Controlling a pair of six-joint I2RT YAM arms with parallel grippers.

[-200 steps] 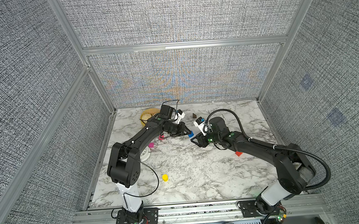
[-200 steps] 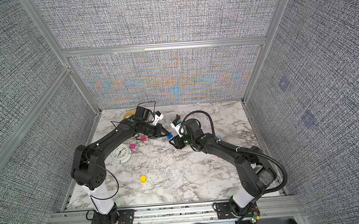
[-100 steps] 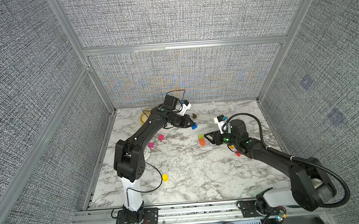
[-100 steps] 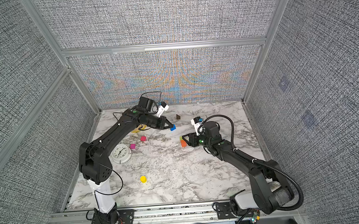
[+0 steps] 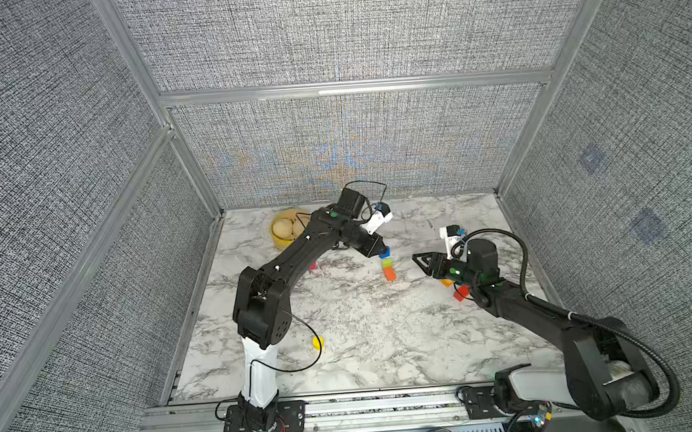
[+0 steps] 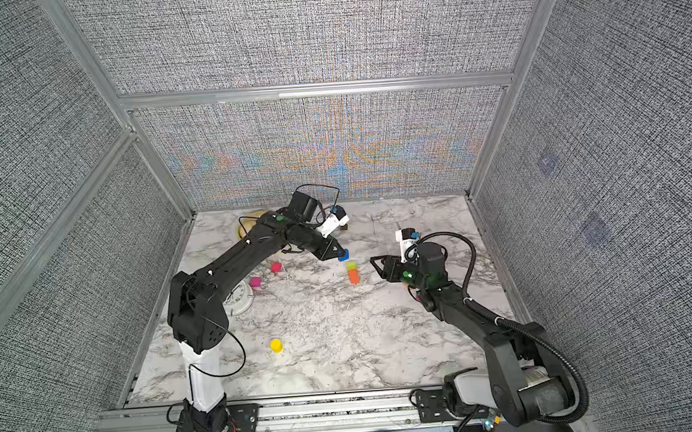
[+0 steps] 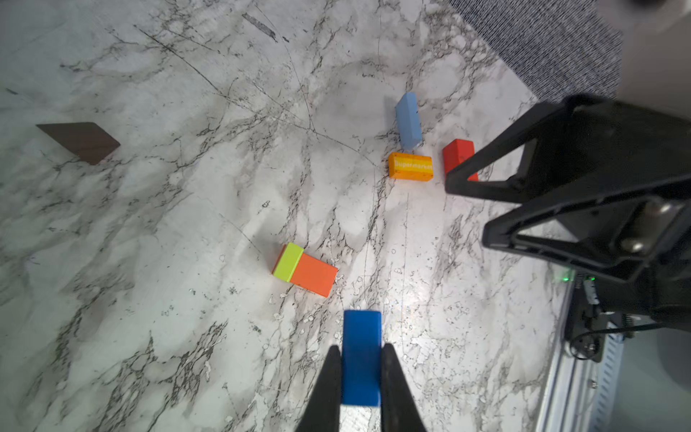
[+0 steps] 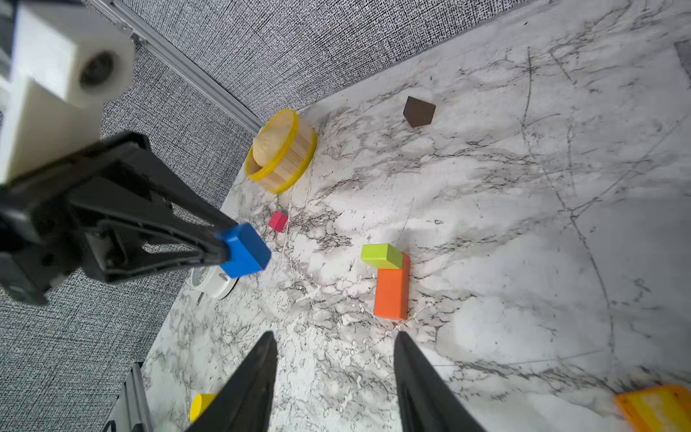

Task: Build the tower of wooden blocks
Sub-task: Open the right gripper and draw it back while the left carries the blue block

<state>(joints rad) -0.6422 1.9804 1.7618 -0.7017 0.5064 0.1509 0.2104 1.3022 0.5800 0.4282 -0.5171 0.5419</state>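
**Tower** (image 5: 388, 269): mid-table. It has two pieces. An orange bar (image 8: 390, 288) looks to be stood on end, though I cannot be sure it is not lying flat. A lime cube (image 8: 380, 255) sits at its top end, overhanging a little to one side.

**Blue block** (image 8: 245, 250): clamped between the jaws of the left gripper (image 7: 361, 348). It is held in the air near the tower and does not touch it. By my reckoning it is the next piece to go on.

**Right gripper** (image 8: 335, 336): jaws apart with nothing between them. It points at the tower from the opposite side, near but clear.

**Loose stock on the marble table** (image 6: 345, 350):
- A light blue bar (image 7: 408, 119), a lettered orange block (image 7: 410, 166) and a red block (image 7: 458, 155) lie close together by the right arm.
- A dark brown block (image 7: 80, 142) lies toward the back wall.
- A pink cube (image 6: 276, 267) and a magenta cube (image 6: 255, 281) lie near the left arm.
- A yellow cylinder (image 6: 276, 345) lies toward the front.

**Not stock:** the basket (image 8: 289, 164) and the clock (image 6: 240, 301).

**Progress:** early. Two pieces are placed at most, one is in hand, and seven are unstacked.
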